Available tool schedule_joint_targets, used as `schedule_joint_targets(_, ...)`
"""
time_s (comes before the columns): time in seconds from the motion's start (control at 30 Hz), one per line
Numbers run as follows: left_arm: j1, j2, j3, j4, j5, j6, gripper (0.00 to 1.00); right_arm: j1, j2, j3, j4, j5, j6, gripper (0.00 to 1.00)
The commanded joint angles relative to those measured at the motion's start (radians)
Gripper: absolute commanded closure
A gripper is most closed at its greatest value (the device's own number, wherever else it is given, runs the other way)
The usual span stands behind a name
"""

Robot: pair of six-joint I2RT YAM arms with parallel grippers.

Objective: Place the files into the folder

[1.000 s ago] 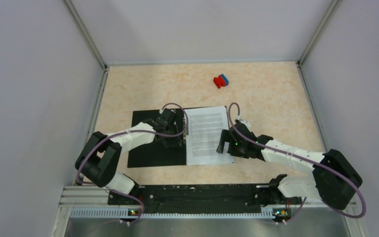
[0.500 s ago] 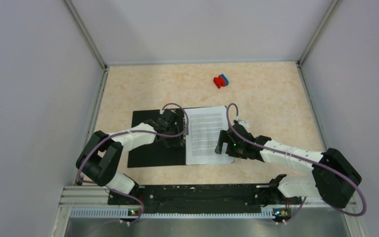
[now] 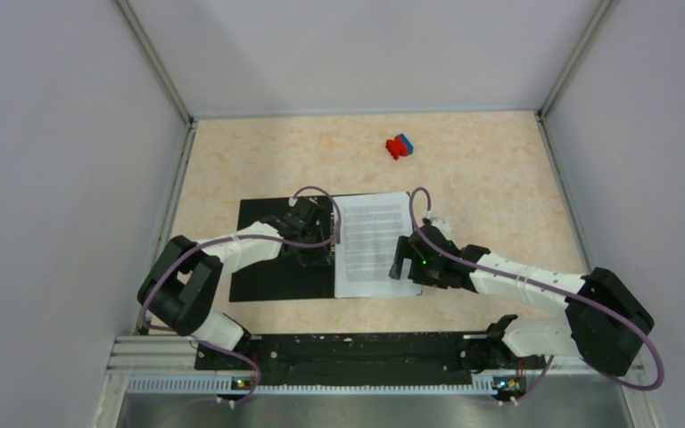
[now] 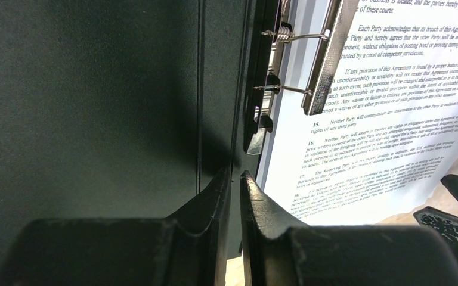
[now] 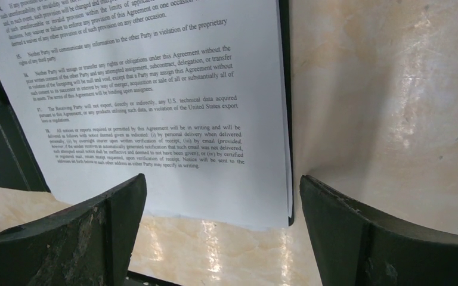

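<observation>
Our left gripper [image 4: 234, 176] has its jaws drawn almost together, only a slit between them, over the black inside of the open folder [image 3: 272, 259], just beside the metal clip [image 4: 328, 59]. Our right gripper [image 5: 220, 182] gapes wide above the near right corner of the files [image 3: 373, 245]. The files lie on the folder half at 3 o'clock. A red-and-blue object [image 3: 400, 145] sits at 12 o'clock from them, well apart.

The files [image 3: 371, 259] lie flat; the black folder [image 3: 275, 280] touches their left edge.
</observation>
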Motion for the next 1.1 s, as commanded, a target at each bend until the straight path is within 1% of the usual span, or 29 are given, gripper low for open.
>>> schedule_joint_targets(0.0, -0.002, -0.024, 0.065, -0.042, -0.036, 0.035, 0.83, 0.004, -0.042, 0.061, -0.048, 0.039, 0.002, 0.01)
schedule_joint_targets(0.2, 0.029, -0.061, 0.13, -0.115, -0.069, 0.081, 0.82, -0.053, -0.091, 0.123, -0.096, 0.041, -0.052, 0.01)
schedule_joint_targets(0.27, 0.056, -0.073, 0.134, -0.121, -0.078, 0.095, 0.81, -0.056, -0.074, 0.174, -0.094, 0.021, -0.088, 0.01)
schedule_joint_targets(0.4, 0.115, -0.048, 0.177, -0.125, -0.042, 0.115, 0.81, -0.041, 0.038, 0.296, -0.025, -0.043, -0.121, 0.04)
schedule_joint_targets(0.53, 0.155, -0.003, 0.215, -0.113, -0.002, 0.118, 0.81, -0.042, 0.208, 0.426, 0.089, -0.13, -0.141, 0.07)
schedule_joint_targets(0.67, 0.202, 0.053, 0.244, -0.09, 0.042, 0.107, 0.82, -0.083, 0.373, 0.537, 0.241, -0.313, -0.147, 0.07)
schedule_joint_targets(0.8, 0.256, 0.143, 0.345, -0.081, 0.116, 0.122, 0.82, -0.113, 0.499, 0.611, 0.335, -0.415, -0.134, 0.06)
schedule_joint_targets(0.9, 0.281, 0.225, 0.431, -0.09, 0.168, 0.132, 0.81, -0.117, 0.545, 0.639, 0.366, -0.428, -0.124, 0.05)
schedule_joint_targets(1.07, 0.302, 0.319, 0.512, -0.078, 0.214, 0.126, 0.76, -0.117, 0.559, 0.642, 0.384, -0.441, -0.109, 0.05)
